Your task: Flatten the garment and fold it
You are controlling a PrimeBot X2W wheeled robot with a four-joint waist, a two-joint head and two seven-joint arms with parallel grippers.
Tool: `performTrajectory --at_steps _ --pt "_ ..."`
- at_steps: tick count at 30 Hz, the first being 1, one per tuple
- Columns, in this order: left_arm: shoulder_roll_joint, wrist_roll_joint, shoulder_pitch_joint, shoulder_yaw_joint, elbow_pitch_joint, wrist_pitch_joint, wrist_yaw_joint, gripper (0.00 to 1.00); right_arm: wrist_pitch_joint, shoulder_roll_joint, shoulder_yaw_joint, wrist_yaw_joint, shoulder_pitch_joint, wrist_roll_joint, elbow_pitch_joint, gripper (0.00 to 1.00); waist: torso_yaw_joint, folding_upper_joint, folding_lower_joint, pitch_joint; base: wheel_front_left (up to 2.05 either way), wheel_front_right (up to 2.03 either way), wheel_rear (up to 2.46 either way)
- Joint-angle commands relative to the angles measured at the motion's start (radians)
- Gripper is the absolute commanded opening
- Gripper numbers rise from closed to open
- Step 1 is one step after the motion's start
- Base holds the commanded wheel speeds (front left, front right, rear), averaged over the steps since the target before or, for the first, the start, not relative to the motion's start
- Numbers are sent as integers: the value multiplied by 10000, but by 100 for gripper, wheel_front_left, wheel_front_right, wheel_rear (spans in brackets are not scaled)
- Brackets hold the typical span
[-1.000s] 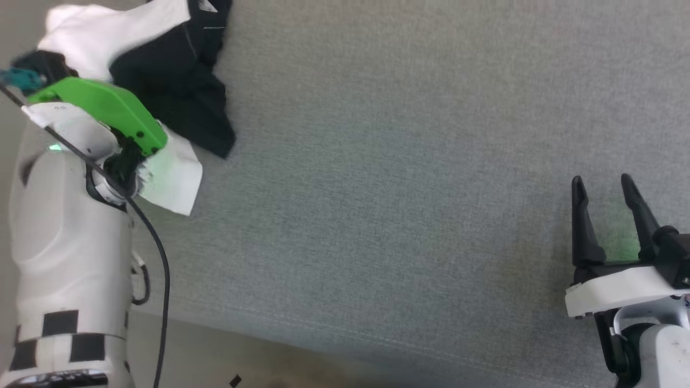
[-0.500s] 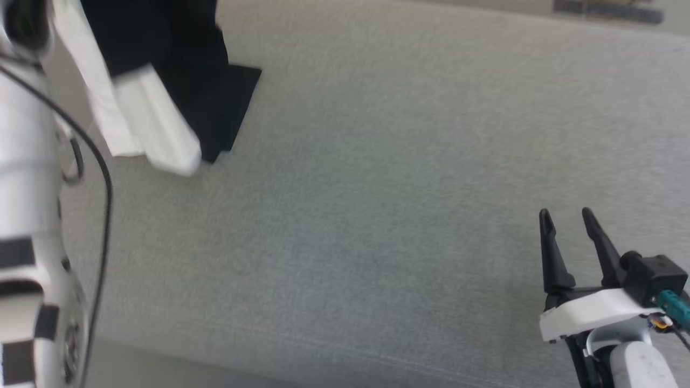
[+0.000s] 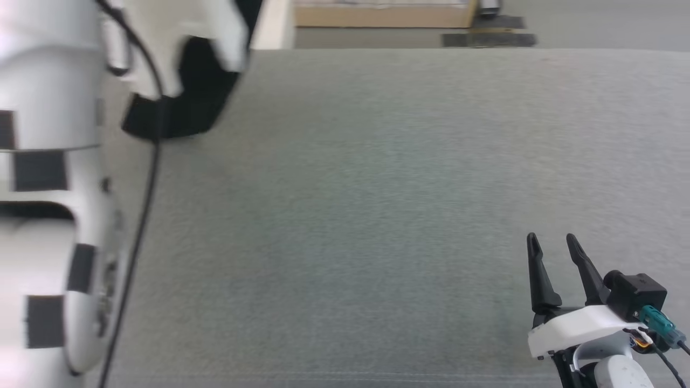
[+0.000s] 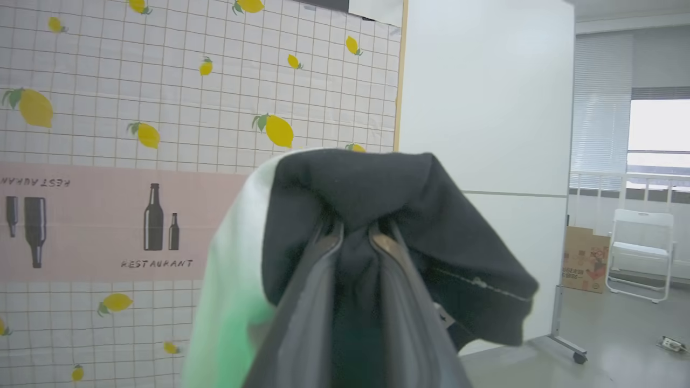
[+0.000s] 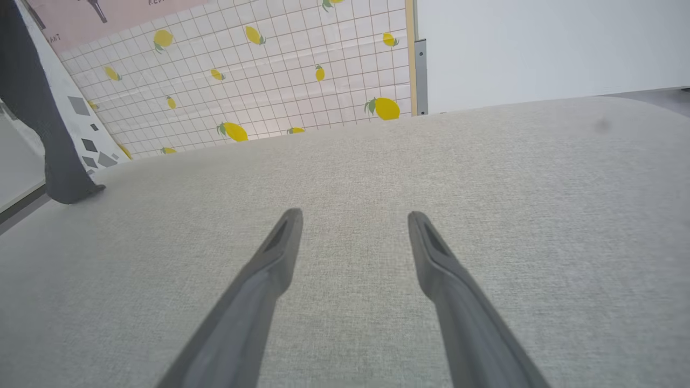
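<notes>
The left hand (image 4: 356,230) is clamped on a black fold of the shirt (image 4: 442,231). The shirt hangs from it, long axis vertical, its lower end at the bench's (image 3: 377,188) far left corner. The right hand (image 3: 555,250) hovers open and empty at the near right, well apart, so it would have to cross leftward.

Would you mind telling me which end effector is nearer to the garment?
Left. The left end effector is shut on the garment; the right end effector stands open well away, over the grey surface.
</notes>
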Motion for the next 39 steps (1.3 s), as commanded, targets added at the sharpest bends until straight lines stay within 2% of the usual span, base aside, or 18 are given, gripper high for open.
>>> performTrajectory --at_steps 1,9,16,22,25,28,29,30,34,37,39 --pt "-225 -257 44 -64 123 -67 -48 0 -91 -4 -46 -15 2 47 59 100 -716 0 1 -259 0 0 0" --pt "-961 -1380 2178 -876 705 -395 -96 0 -149 -4 -431 -15 84 -161 98 100 -941 0 1 -19 0 0 0" --pt "-1106 -2211 5293 -2780 1504 -475 -101 0 -159 -4 -513 -15 130 -249 11 100 -929 0 1 196 0 0 0" --pt "-1112 -2374 7373 -4339 3001 788 -10 0 -161 -4 -393 -15 174 -179 75 100 -865 0 1 207 0 0 0" --pt "-1113 -2950 8219 -4974 3171 1730 13 0 -162 -4 -390 -15 241 -130 103 100 -729 0 1 160 0 0 0" --pt "-1113 -3565 8616 -5253 3039 2334 251 0 -163 -4 -407 -15 299 -129 150 100 -566 0 1 47 0 0 0" --pt "-1113 -3821 8635 -5215 2913 2403 407 22 -163 -4 -421 -15 320 -131 155 100 -498 0 1 0 0 0 0" --pt "-1114 -3974 8588 -5164 2770 2346 523 100 -164 -4 -442 -15 335 -133 157 100 -443 0 1 -36 0 0 0" --pt "-1114 -4633 8231 -4780 1983 2158 705 100 -162 -4 -551 -15 435 -157 166 100 -162 0 1 -289 0 0 0" --pt "-986 -5284 8016 -3916 1266 1739 727 100 -142 -4 -538 -15 502 -144 193 100 -26 0 1 -549 0 0 0" --pt "-654 -5532 7934 -3246 674 1084 829 100 -111 -4 -493 -15 501 -160 189 100 24 0 1 -685 0 0 0"
